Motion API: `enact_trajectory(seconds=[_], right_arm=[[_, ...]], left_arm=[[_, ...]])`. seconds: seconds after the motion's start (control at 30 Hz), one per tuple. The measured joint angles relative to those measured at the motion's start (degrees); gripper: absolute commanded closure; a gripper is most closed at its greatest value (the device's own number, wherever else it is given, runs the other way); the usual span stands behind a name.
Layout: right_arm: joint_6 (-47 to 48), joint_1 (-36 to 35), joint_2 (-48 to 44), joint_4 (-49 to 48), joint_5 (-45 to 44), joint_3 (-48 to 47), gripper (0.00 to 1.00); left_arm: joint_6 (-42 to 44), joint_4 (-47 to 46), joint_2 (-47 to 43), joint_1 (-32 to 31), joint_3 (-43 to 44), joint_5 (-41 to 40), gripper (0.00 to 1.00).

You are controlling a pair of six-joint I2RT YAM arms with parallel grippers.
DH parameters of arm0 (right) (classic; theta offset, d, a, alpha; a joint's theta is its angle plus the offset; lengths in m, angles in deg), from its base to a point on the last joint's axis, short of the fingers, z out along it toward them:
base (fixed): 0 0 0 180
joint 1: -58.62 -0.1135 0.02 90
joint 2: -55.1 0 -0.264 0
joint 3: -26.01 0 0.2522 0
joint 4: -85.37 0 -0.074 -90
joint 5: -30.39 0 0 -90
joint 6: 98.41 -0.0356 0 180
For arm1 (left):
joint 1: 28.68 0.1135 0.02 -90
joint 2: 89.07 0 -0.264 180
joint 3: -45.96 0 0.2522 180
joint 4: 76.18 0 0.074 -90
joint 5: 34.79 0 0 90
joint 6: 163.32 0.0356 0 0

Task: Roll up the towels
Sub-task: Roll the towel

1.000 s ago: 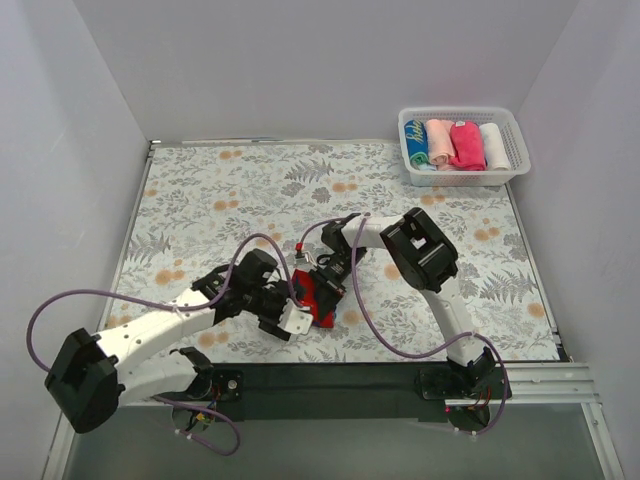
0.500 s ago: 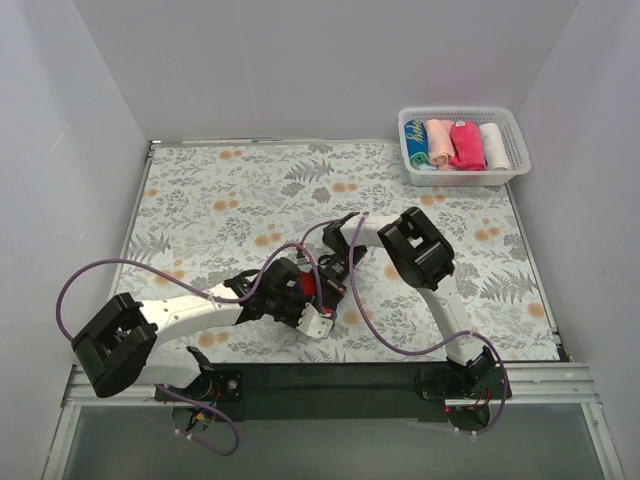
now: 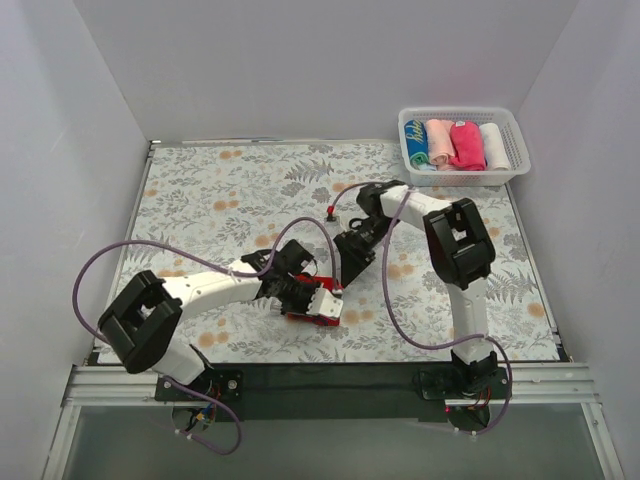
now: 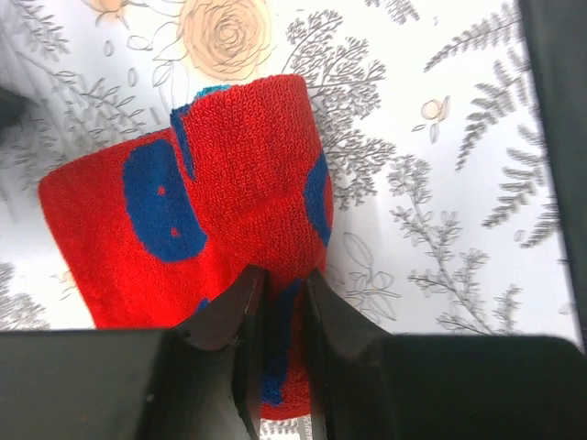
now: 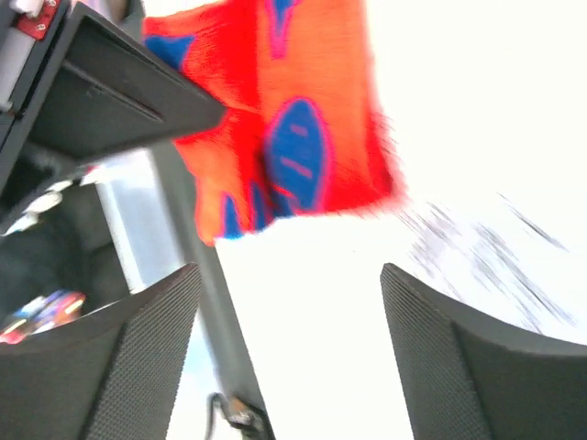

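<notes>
A red towel with blue marks (image 4: 220, 211) lies folded and partly flat on the floral cloth, a teal edge showing at its far end. My left gripper (image 4: 282, 275) is shut on the near end of this towel, pinching a fold between its black jaws. From above, the left gripper (image 3: 322, 303) sits over the red towel (image 3: 300, 318) near the front middle. My right gripper (image 3: 350, 268) hangs just behind it, apart from the towel. In the right wrist view the right gripper (image 5: 289, 275) is open and empty, with the red towel (image 5: 293, 137) beyond its fingers. A hot-pink towel (image 3: 466, 143) lies rolled in the basket.
A white slotted basket (image 3: 515, 170) stands at the back right and holds several rolled towels, among them a blue one (image 3: 416, 143) and a white one (image 3: 494, 145). The grey-and-orange floral table cloth (image 3: 220, 200) covers the table. Purple cables loop off both arms.
My right gripper opened, let go of the red towel and drew back and to the right. My left gripper moved right and shut on the towel.
</notes>
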State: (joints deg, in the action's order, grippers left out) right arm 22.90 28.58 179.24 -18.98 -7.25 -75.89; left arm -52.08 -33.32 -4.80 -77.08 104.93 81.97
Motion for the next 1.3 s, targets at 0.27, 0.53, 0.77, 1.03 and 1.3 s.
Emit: enact_trajectory(seconds=[0.27,0.53,0.77,1.03,1.3], right_arm=[[-0.74,5.07,-16.09,-6.03,-7.82,5.55,0.18],[-2.25,3.37,-28.04,-11.10,-11.89,13.22,0.26],[-2.82,-6.60,-30.21,-16.09,-17.92,15.34,0.28],[-2.91,-21.55,-30.18,-29.20,-28.92,21.44,0.24],[0.52,-26.75,-30.16,-43.17,-39.08,31.74,0.32]], left_arm=[[0.09,17.44,14.34,7.06,14.95,12.85,0.91],[1.42,31.80,30.45,15.52,27.80,25.53,0.91],[2.67,38.29,38.36,20.26,32.13,33.33,0.96],[3.06,39.78,39.87,21.16,33.14,34.21,0.93],[3.69,40.19,40.15,21.51,33.42,34.53,0.89]])
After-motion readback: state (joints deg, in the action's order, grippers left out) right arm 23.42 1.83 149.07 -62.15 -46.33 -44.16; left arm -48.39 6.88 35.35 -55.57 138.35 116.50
